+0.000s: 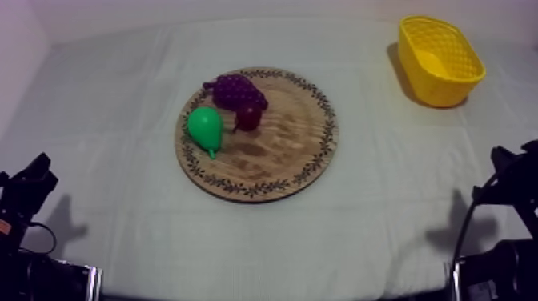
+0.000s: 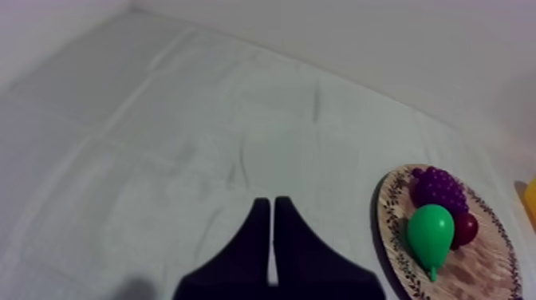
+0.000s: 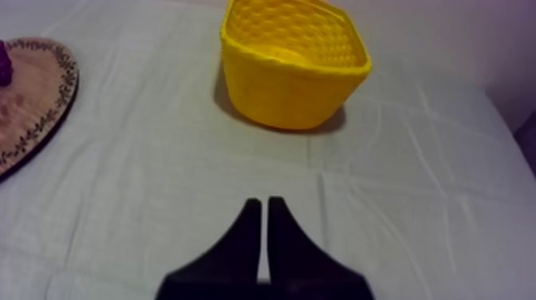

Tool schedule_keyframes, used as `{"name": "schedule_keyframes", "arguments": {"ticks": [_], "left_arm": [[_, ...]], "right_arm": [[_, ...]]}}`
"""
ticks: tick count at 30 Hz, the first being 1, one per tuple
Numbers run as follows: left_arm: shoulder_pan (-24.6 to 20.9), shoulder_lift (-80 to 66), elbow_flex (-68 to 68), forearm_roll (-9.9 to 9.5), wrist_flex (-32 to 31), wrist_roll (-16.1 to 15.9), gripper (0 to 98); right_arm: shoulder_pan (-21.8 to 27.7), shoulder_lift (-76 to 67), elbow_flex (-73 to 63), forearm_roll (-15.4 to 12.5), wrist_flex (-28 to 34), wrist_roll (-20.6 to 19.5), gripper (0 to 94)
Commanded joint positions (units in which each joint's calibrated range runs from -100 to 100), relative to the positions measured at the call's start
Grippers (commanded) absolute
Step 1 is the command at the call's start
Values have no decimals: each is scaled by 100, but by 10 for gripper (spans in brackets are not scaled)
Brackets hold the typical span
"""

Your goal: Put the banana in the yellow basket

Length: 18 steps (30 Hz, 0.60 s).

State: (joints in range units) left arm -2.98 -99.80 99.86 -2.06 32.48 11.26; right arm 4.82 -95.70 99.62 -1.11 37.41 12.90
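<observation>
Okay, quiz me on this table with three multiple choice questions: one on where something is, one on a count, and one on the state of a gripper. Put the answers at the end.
1. Where does the yellow basket stand relative to the wooden board?
A. On the board
B. On the cloth toward my right side, apart from the board
C. At my left side, touching the board

2. How many toy fruits lie on the board?
A. One
B. Three
C. Five

3. What state is the left gripper in?
A. Open
B. Shut on a fruit
C. Shut on nothing

Answers:
1 B: bare cloth separates the basket from the board's rim.
2 B: the grapes, the pear and the small red fruit.
3 C: its fingers lie together as a narrow wedge over the cloth.
</observation>
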Motion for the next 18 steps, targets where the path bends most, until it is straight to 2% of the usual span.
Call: {"name": "schedule_keyframes", "arguments": {"ticks": [1,18], "left_arm": [[-3,-3,3,-1,2,0,1],[-3,-3,3,-1,2,0,1]], "right_arm": [[1,-5,3,-4,-26,-57,6],[1,-5,4,-4,-32,-130,6]]}}
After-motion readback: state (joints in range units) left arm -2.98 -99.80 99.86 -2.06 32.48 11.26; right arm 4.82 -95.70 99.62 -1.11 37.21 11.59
